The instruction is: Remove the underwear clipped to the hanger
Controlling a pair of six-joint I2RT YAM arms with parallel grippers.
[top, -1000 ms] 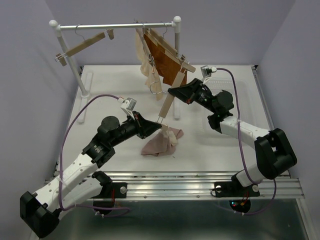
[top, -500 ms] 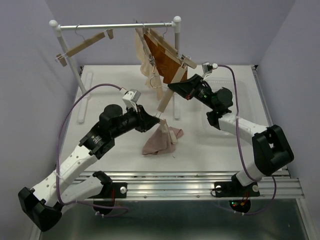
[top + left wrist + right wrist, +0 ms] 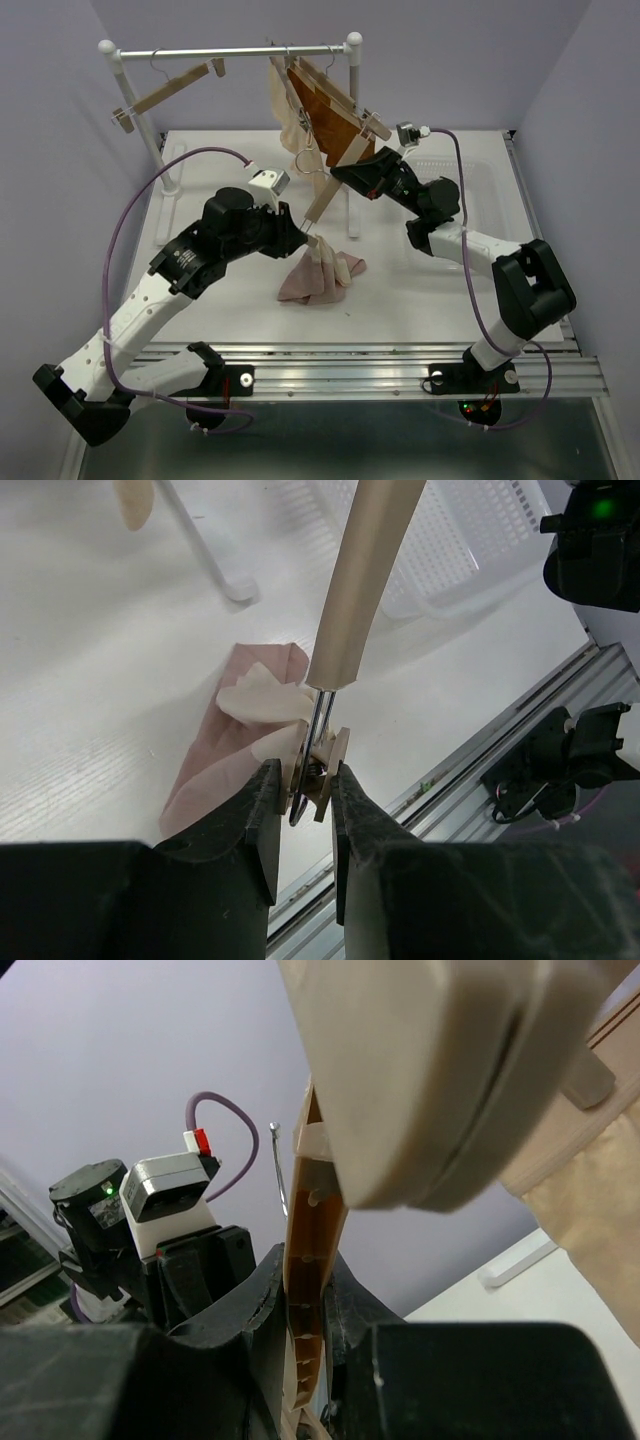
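Note:
My right gripper point(image 3: 340, 178) point(image 3: 318, 1300) is shut on the middle of a pale wooden hanger point(image 3: 325, 200) point(image 3: 365, 580) point(image 3: 310, 1220), holding it slanted down to the left. My left gripper point(image 3: 305, 233) point(image 3: 305, 780) is shut on the clip point(image 3: 322, 765) at its lower end, one finger on each side. The pale pink underwear point(image 3: 315, 275) point(image 3: 215, 760) lies crumpled on the table, one corner rising to that clip. Cream-beige underwear point(image 3: 290, 120) and orange-brown underwear point(image 3: 325, 120) hang on hangers at the rack's right end.
The white rack point(image 3: 230, 52) spans the back of the table, an empty wooden hanger point(image 3: 170, 92) at its left end. One rack foot point(image 3: 215, 565) lies beside the pink cloth. A white mesh basket point(image 3: 480, 540) point(image 3: 455, 165) sits at the right.
My left arm has risen and moved toward the rack with the clip. The hanger's lower end rose, pulling a corner of the pink cloth up. The right arm shifted slightly left.

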